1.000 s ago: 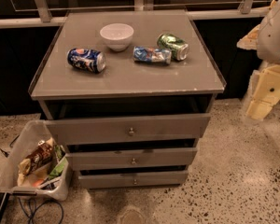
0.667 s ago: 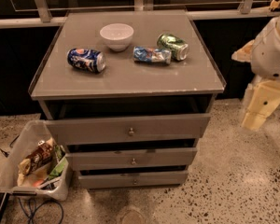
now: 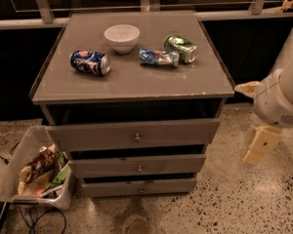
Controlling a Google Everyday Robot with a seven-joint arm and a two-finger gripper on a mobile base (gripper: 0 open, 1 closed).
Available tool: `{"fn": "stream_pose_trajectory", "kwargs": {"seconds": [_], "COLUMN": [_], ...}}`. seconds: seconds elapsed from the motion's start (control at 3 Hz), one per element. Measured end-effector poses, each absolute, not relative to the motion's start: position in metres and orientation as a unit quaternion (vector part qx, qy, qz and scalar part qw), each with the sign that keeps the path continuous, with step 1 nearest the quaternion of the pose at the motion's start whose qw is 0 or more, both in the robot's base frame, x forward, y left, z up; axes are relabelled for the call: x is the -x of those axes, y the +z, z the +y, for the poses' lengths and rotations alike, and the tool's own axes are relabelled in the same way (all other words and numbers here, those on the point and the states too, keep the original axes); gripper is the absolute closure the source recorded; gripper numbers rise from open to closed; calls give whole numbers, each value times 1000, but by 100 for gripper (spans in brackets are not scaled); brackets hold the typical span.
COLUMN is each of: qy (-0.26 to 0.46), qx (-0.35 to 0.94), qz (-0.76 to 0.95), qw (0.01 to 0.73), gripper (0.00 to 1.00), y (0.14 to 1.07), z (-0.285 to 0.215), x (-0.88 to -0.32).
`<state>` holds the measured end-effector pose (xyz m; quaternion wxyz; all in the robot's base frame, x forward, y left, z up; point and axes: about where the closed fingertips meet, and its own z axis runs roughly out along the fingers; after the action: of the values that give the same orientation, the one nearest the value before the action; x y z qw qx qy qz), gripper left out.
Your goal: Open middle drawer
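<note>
Camera view: the gripper (image 3: 261, 136) is being seen lower than a second ago, and shifted slightly toward 9 o'clock. It is being brought down at the 3 o'clock side of the cabinet (image 3: 132, 89). Nothing else is being moved: the middle drawer (image 3: 136, 165) is still being shown pushed in, between the taller top drawer (image 3: 134, 134) and the smallest bottom drawer (image 3: 139, 186), at 6 o'clock of the frame centre. Its knob (image 3: 139, 168) is not being touched; the gripper is being held well apart from it, off at 3 o'clock. The approach is therefore being judged as only begun, with the pull not yet started. The arm is being held in from the 3 o'clock edge, with the gripper being pointed down toward 7 o'clock. The gripper is wide open; nothing is being held. The bowl (image 3: 122, 37) and cans (image 3: 90, 63) on top are being left alone.
</note>
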<state>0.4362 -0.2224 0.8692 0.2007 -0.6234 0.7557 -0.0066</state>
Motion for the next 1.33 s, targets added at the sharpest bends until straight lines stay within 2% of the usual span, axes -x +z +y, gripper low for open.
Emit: {"fn": "stream_pose_trajectory", "kwargs": {"seconds": [0.67, 1.33], "qy": [-24, 29], "qx": [618, 625], "qz": [754, 761], "qw": [222, 172], "gripper": [0, 0], "y": [871, 779], "z": [-223, -195], "x": [-447, -458]}}
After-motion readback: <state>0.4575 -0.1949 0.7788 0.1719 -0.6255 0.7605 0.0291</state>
